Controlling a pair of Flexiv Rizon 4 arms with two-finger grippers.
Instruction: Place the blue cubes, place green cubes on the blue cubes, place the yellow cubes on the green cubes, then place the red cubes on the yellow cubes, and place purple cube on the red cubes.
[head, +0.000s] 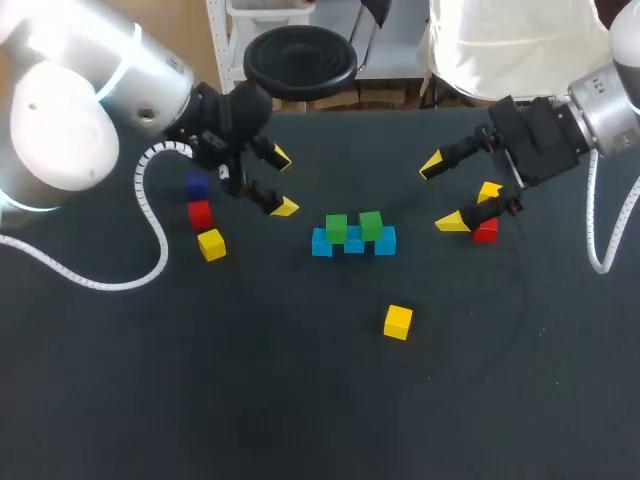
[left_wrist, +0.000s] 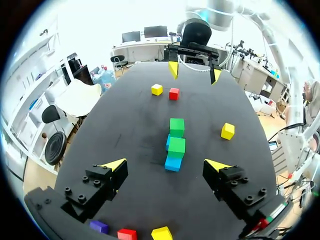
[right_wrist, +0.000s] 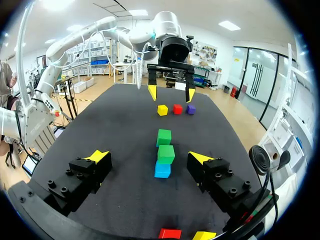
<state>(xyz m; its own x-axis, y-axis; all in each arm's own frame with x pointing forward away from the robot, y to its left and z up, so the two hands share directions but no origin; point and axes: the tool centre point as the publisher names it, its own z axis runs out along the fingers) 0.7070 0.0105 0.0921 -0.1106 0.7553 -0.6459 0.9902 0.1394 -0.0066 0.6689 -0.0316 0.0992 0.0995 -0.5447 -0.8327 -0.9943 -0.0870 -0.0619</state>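
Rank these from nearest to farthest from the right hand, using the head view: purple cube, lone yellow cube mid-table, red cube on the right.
1. red cube, beside the right hand.
2. lone yellow cube, mid-table.
3. purple cube, far across by the left hand.

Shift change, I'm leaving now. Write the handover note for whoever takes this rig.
Left end effector: open, empty. Right end effector: open, empty.
Done: blue cubes in a row, greens on them.
Loose by left arm: purple, left red, left yellow. Nearer the robot than the stack: middle yellow. By right end effector: right yellow, right red.
Left to do: stack yellows, reds, then purple.
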